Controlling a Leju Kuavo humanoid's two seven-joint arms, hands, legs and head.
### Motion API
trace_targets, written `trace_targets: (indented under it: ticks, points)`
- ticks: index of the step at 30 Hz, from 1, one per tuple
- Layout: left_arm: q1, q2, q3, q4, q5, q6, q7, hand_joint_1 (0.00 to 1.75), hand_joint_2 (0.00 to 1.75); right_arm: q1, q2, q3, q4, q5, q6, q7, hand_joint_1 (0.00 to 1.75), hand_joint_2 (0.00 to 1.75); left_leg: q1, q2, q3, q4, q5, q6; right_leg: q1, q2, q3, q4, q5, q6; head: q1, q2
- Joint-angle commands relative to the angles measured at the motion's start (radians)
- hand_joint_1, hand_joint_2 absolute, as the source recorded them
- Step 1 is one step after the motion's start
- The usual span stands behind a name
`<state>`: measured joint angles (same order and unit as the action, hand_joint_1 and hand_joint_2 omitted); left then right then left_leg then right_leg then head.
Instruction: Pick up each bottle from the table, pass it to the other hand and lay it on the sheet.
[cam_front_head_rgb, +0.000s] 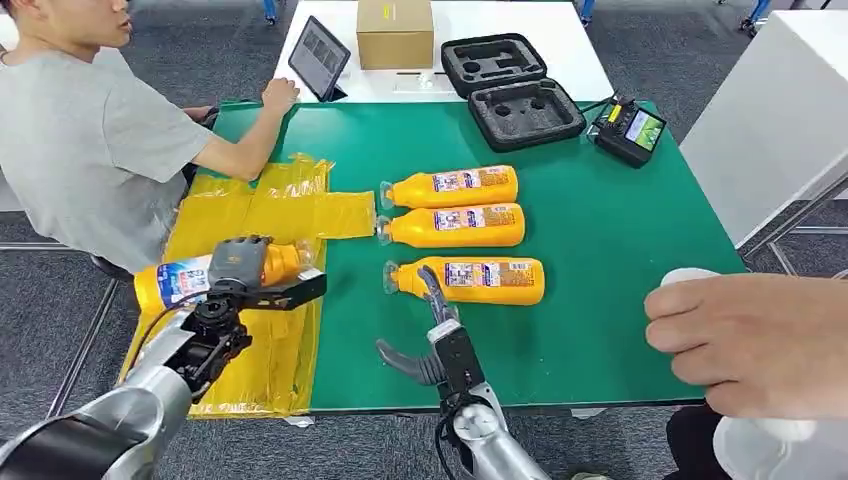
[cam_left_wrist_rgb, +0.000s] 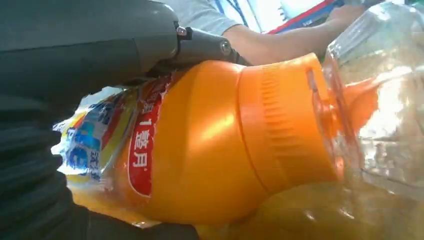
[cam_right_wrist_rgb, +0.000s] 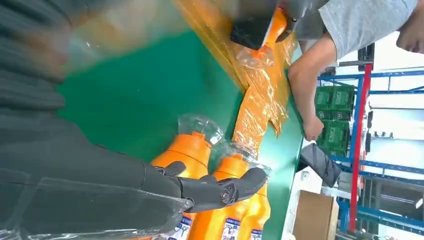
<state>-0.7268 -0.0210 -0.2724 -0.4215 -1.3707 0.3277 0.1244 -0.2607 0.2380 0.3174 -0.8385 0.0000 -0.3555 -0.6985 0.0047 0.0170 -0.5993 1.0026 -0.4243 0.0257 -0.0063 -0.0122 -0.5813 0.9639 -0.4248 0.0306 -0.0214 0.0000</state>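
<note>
Bottle number one (cam_front_head_rgb: 190, 277) is in the left hand (cam_front_head_rgb: 240, 268), gripped around its middle and lying roughly level over the yellow sheet (cam_front_head_rgb: 262, 230) at about eight o'clock in the head view, its clear cap pointing toward three o'clock. Whether it already rests on the sheet or hangs just above it I cannot tell. The left wrist view shows the dark fingers (cam_left_wrist_rgb: 125, 40) wrapped over the label, so the hold looks firm.

Three more bottles (cam_front_head_rgb: 455, 228) lie side by side on the green table (cam_front_head_rgb: 620, 230) near the centre, caps toward nine o'clock. The right hand (cam_front_head_rgb: 430, 345) hovers at six o'clock just short of the nearest of them, fingers spread and holding nothing.

Risks from here, as I judge them — the sheet is crinkled plastic and the bottle is round, so a release from any height could send it rolling off the sheet's near edge, which overhangs the table. The right hand's reach is the other worry: the three lie close together, and a finger going in crooked could shove the nearest one against its neighbour. A person's arm (cam_front_head_rgb: 245, 150) rests at eleven o'clock beside the sheet, close to the left arm's path.
</note>
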Motion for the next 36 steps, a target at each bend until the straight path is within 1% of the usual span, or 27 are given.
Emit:
trace_targets:
  ticks: [1,7,11,12,13,14,15,16,17,18,19,24,25,26,28,29,30,32,34,36]
  points:
    - [-0.083,0.004,0.019,0.139,-0.001,-0.046,-0.004,0.33,1.75,-0.042,0.006,-0.022,0.077,-0.007,-0.004,0.000,0.00,1.75,0.001,-0.001,0.003,0.001,-0.001,-0.001,0.000,0.001,0.003,0.000,-0.001,-0.001,0.000,0.000]
    - [-0.083,0.004,0.019,0.139,-0.001,-0.046,-0.004,0.33,1.75,-0.042,0.006,-0.022,0.077,-0.007,-0.004,0.000,0.00,1.75,0.000,-0.001,0.001,0.000,0.000,-0.001,0.000,0.001,0.001,0.000,0.000,-0.001,0.000,0.000]
    - [-0.083,0.004,0.019,0.139,-0.001,-0.046,-0.004,0.33,1.75,-0.042,0.006,-0.022,0.077,-0.007,-0.004,0.000,0.00,1.75,0.000,-0.001,0.003,0.000,-0.001,-0.001,0.000,0.002,0.002,0.000,-0.001,-0.001,0.000,0.000]
    - [-0.082,-0.001,0.026,0.137,0.007,-0.053,-0.026,0.47,1.75,-0.041,0.006,-0.023,0.076,-0.007,-0.005,0.000,0.00,1.75,0.000,-0.001,0.002,0.000,-0.001,-0.001,0.000,0.001,0.002,0.000,-0.001,-0.001,0.000,0.000]
    - [-0.083,-0.003,0.027,0.138,0.009,-0.061,-0.038,0.99,1.75,-0.040,0.005,-0.022,0.074,-0.007,-0.006,0.000,0.00,1.75,0.000,-0.001,0.001,0.000,0.000,-0.001,0.000,0.001,0.001,0.000,0.000,0.000,0.000,0.000]
    - [-0.079,-0.008,0.029,0.133,0.009,-0.054,-0.055,0.98,1.75,-0.036,0.003,-0.023,0.070,-0.005,-0.007,0.000,0.00,1.75,0.000,-0.001,0.001,0.000,0.000,-0.001,0.000,0.001,0.001,0.000,0.000,0.000,0.000,0.000]
    - [-0.076,-0.015,0.032,0.134,0.014,-0.055,-0.074,1.40,1.75,-0.032,0.003,-0.024,0.066,-0.005,-0.008,0.000,0.00,1.75,0.000,-0.001,0.002,0.000,-0.001,-0.001,0.000,0.001,0.002,0.000,-0.001,-0.001,0.000,0.000]
    - [-0.076,-0.019,0.030,0.136,0.014,-0.063,-0.088,1.41,1.75,-0.031,0.002,-0.024,0.063,-0.005,-0.008,0.000,0.00,1.75,0.000,-0.001,0.001,0.000,0.000,-0.001,0.000,0.001,0.001,0.000,0.000,0.000,0.000,0.000]
    - [-0.070,-0.029,0.044,0.131,0.032,-0.058,-0.120,1.47,1.75,-0.027,-0.001,-0.025,0.055,-0.001,-0.012,0.000,0.00,1.75,0.000,-0.002,0.001,0.000,0.000,-0.001,-0.001,0.000,0.001,0.000,0.000,0.000,0.000,0.000]
    - [-0.065,-0.038,0.048,0.128,0.041,-0.053,-0.147,1.61,1.75,-0.023,-0.003,-0.027,0.047,-0.002,-0.011,0.000,0.00,1.75,0.000,-0.002,0.002,0.000,-0.001,-0.001,-0.001,0.000,0.003,0.000,-0.001,0.000,0.000,0.000]
    - [-0.062,-0.043,0.052,0.126,0.048,-0.052,-0.165,1.61,1.75,-0.020,-0.005,-0.026,0.039,0.000,-0.012,0.000,0.00,1.75,0.000,-0.002,0.003,0.000,-0.001,-0.001,0.000,0.000,0.003,0.000,-0.001,0.000,0.000,0.000]
    - [-0.062,-0.043,0.052,0.126,0.048,-0.052,-0.165,1.61,1.75,-0.020,-0.005,-0.026,0.039,0.000,-0.012,0.000,0.00,1.75,0.000,-0.002,0.003,0.000,-0.001,-0.001,0.000,0.000,0.003,0.000,-0.001,0.000,0.000,0.000]
    - [-0.062,-0.043,0.052,0.126,0.048,-0.052,-0.165,1.55,1.75,-0.020,-0.005,-0.026,0.039,0.000,-0.012,0.000,0.00,1.75,0.000,-0.002,0.003,0.000,-0.001,-0.001,0.000,0.000,0.003,0.000,-0.001,-0.001,0.000,0.000]
    - [-0.059,-0.049,0.060,0.124,0.060,-0.053,-0.177,1.59,1.75,-0.019,-0.006,-0.026,0.035,0.001,-0.014,0.000,0.00,1.75,0.000,-0.002,0.001,0.000,0.000,0.000,0.000,0.000,0.001,0.000,0.000,0.000,0.000,0.000]
    - [-0.058,-0.064,0.062,0.115,0.075,-0.054,-0.216,1.54,1.75,-0.015,-0.006,-0.027,0.021,0.001,-0.011,0.000,0.00,1.75,0.000,-0.003,0.002,0.000,0.000,-0.001,-0.001,-0.001,0.002,0.000,-0.001,0.000,0.000,0.000]
    - [-0.056,-0.068,0.053,0.099,0.069,-0.033,-0.229,1.24,1.75,-0.014,-0.003,-0.026,0.024,0.004,-0.010,0.000,0.00,1.75,0.000,-0.003,0.003,0.000,-0.001,-0.001,-0.001,-0.001,0.003,0.000,-0.001,0.000,0.000,0.000]
    - [-0.045,-0.084,0.027,0.047,0.066,0.030,-0.260,0.00,1.75,-0.010,-0.001,-0.033,0.028,0.013,-0.012,0.000,0.00,1.75,0.000,-0.002,0.002,0.000,0.000,0.000,-0.001,-0.002,0.002,-0.001,0.000,0.000,0.000,0.000]
    - [-0.040,-0.088,0.026,0.034,0.071,0.038,-0.271,0.00,1.75,-0.008,-0.001,-0.034,0.027,0.012,-0.012,0.000,0.00,1.75,0.000,-0.006,0.003,0.000,0.000,-0.001,-0.001,-0.004,0.004,-0.001,-0.001,0.000,0.000,0.000]
    - [-0.017,-0.099,0.019,-0.010,0.089,0.052,-0.306,0.00,1.75,-0.001,-0.004,-0.035,0.021,0.015,-0.014,0.000,0.00,1.75,0.000,-0.006,0.002,0.000,0.000,0.000,-0.001,-0.005,0.003,0.000,-0.001,0.000,0.000,0.000]
    - [0.019,-0.102,0.008,-0.063,0.116,0.042,-0.340,0.00,1.75,0.005,-0.007,-0.037,0.017,0.016,-0.011,0.000,0.00,1.75,0.000,-0.007,0.003,0.000,0.000,0.000,-0.001,-0.005,0.005,0.000,-0.002,-0.001,0.000,0.000]
